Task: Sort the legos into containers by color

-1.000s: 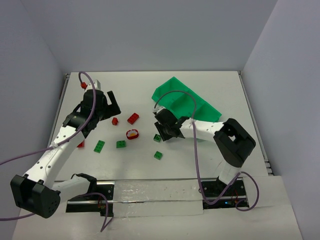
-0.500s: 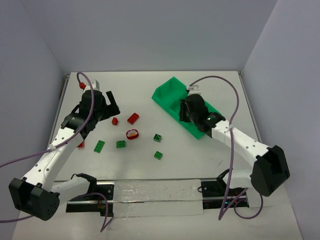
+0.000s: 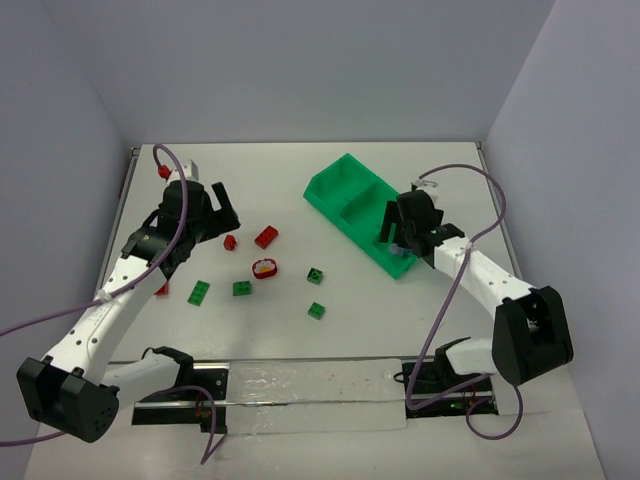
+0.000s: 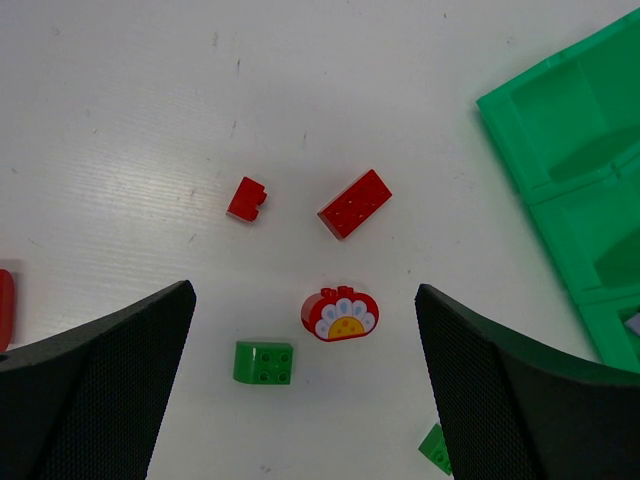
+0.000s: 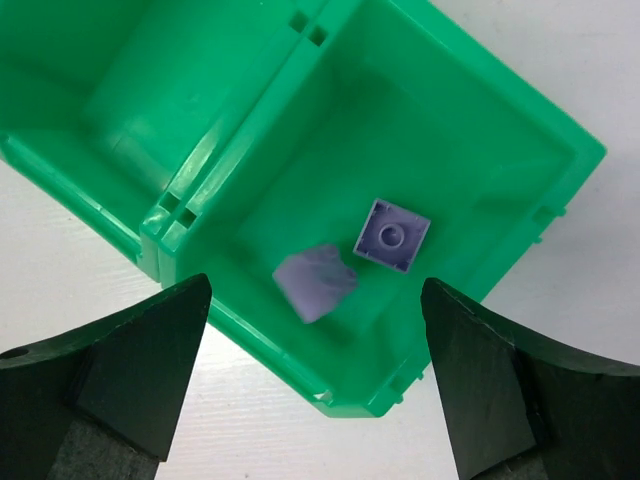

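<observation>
My right gripper [image 3: 393,238] hangs open over the near end compartment of the green tray [image 3: 345,180]. In the right wrist view a light purple brick [image 5: 392,235] lies on that compartment's floor [image 5: 460,120], and a second, blurred purple brick [image 5: 315,281] is loose between my spread fingers, gripped by neither. My left gripper [image 3: 228,212] is open above the table with nothing in it. Below it lie a small red brick [image 4: 245,198], a long red brick [image 4: 354,203], the round red piece with a pale flower face [image 4: 339,314] and a green brick [image 4: 264,362].
More green bricks [image 3: 199,292] [image 3: 315,275] [image 3: 316,310] lie scattered on the white table toward the front. A red brick [image 3: 162,290] shows partly under the left arm. The tray's other two compartments [image 3: 365,207] show no bricks. Grey walls close in the table.
The right arm swung from the table's middle to the tray's near end compartment and opened, letting go of a purple brick. The left arm barely moved.
</observation>
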You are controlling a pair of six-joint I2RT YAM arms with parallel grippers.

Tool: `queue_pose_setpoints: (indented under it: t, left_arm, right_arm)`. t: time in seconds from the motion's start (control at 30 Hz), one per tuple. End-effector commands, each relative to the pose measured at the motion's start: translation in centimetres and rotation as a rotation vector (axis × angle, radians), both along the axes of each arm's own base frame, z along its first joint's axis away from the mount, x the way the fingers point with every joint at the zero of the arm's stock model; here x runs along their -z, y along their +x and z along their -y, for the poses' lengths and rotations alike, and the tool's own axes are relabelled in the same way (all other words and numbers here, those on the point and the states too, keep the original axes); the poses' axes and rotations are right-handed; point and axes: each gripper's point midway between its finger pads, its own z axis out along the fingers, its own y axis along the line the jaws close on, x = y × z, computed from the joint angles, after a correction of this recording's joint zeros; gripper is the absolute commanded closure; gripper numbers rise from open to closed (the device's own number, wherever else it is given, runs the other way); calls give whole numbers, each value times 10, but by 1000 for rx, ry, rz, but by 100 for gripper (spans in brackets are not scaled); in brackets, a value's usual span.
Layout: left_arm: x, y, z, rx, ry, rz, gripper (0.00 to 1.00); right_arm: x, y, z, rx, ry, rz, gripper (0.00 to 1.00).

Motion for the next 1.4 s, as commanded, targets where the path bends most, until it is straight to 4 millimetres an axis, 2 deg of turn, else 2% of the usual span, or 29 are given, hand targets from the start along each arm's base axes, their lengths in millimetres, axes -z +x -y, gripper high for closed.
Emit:
queue_pose_setpoints:
  t: [0.0, 0.03, 0.1, 0.17, 0.23, 0.3, 0.37, 0.43, 0.6, 0.8, 1.0, 1.2, 1.3, 1.37]
  left_arm:
    - [-8, 0, -2, -11, -2, 32, 1]
    - [-9, 0, -2, -14, -2, 33, 1]
    - [-7, 0, -3, -19, 4, 23, 1]
    - [-8, 1, -4, -25, 10, 22, 1]
    - [-7, 1, -5, -30, 15, 19, 1]
    - [-6, 1, -6, -36, 19, 16, 1]
    - [-6, 0, -8, -38, 24, 14, 1]
    - [-8, -1, -9, -43, 24, 17, 1]
    - [-13, -3, -10, -42, 23, 26, 1]
    - [-13, -4, -10, -45, 23, 26, 1]
    - [-15, -5, -11, -46, 22, 28, 1]
    - [-16, -7, -13, -50, 25, 31, 1]
    - [-16, -7, -13, -50, 26, 29, 1]
    - [-16, -7, -13, -51, 27, 28, 1]
  right_arm:
    - [-50, 15, -13, -11, 0, 148, 7]
    - [-56, 13, -22, -45, -7, 160, 7]
    - [-65, 6, -58, -160, -21, 173, 9]
    - [-61, -7, -96, -293, -40, 161, 10]
    - [-47, -19, -136, -434, -52, 129, 10]
    - [-31, -33, -168, -563, -85, 98, 10]
    - [-18, -45, -194, -658, -101, 62, 9]
    - [1, -51, -208, -722, -106, 15, 8]
    - [23, -56, -229, -814, -105, -50, 9]
    - [47, -53, -234, -833, -146, -101, 17]
    - [61, -47, -241, -842, -160, -118, 26]
    - [63, -45, -245, -843, -158, -118, 40]
    - [58, -43, -242, -824, -159, -105, 56]
    - [48, -41, -240, -810, -153, -79, 61]
